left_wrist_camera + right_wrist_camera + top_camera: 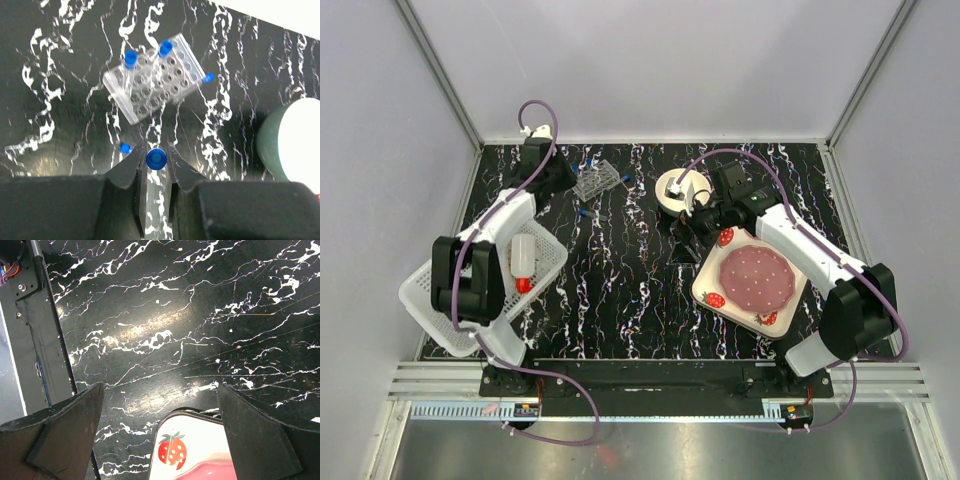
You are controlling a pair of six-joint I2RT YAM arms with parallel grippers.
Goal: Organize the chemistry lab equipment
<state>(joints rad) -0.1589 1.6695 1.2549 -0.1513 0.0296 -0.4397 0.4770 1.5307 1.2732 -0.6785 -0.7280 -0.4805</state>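
Observation:
My left gripper point(155, 146) is shut on a thin blue-capped tube point(156, 159), held just short of the clear tube rack point(152, 82). The rack lies on the black marbled table at the back point(597, 181) and holds two upright blue-capped tubes point(131, 58). One more tube point(207, 77) lies at its right edge, and another blue cap point(125, 147) lies by my left finger. The white squeeze bottle with a red cap point(523, 262) lies in the white basket point(430, 295). My right gripper point(160, 395) is open and empty above the plate's corner. No pipettes or wooden sticks show.
The strawberry-printed plate point(715, 285) with a pink round dish on it sits at the right, its corner under my right gripper point(200, 440). The white bowl with a yellow rim point(670, 188) stands at the back centre, right of the rack. A metal rail point(35, 335) runs along the table's near edge.

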